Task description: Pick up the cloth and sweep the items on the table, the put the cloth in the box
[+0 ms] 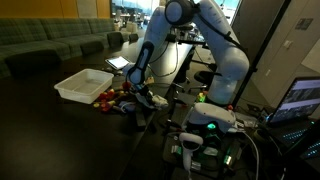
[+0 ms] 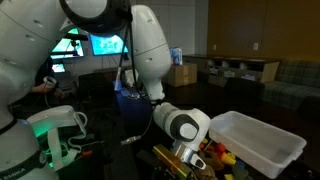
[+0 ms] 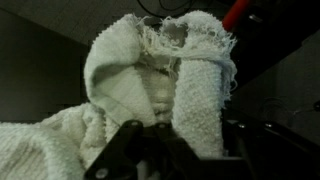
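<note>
A white terry cloth [image 3: 130,80] with a frayed edge fills the wrist view, bunched and hanging. A thick fold of it sits between the two dark fingers of my gripper [image 3: 198,135], which is shut on it. In both exterior views the gripper [image 1: 136,92] [image 2: 186,152] is low over the dark table, right beside a heap of small coloured items [image 1: 112,99] [image 2: 218,155]. The white box [image 1: 84,84] [image 2: 262,143] stands just beyond the items and looks empty. The cloth itself is hard to make out in the exterior views.
The table [image 1: 50,130] is dark. A green-lit device with cables [image 1: 208,125] [image 2: 55,135] stands near the robot base. A laptop [image 1: 300,100] is beside the robot base. Sofas [image 1: 50,42] and cardboard boxes [image 2: 183,72] are in the background.
</note>
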{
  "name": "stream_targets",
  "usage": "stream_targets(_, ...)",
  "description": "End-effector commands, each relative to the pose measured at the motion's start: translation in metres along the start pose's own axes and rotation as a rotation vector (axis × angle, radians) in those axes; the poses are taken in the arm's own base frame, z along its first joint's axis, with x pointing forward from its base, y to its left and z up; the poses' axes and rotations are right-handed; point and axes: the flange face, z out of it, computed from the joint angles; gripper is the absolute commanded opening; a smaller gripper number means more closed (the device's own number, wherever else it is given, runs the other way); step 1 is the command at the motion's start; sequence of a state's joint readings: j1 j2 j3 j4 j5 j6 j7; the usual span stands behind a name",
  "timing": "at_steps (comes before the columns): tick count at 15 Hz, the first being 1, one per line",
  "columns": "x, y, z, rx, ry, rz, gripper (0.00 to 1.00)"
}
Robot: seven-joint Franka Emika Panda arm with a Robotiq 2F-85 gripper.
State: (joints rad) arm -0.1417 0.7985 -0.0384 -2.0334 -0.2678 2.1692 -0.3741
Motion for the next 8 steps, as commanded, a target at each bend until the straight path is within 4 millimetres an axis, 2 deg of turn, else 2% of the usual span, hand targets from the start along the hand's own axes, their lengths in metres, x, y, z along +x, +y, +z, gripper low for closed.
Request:
stream_targets(1,0.021,-0.033,-0.018,0.029,-0.032,0.094,0.08)
stream_targets(8,0.054,-0.091,-0.06,0.013,-0.062,0.219,0.08)
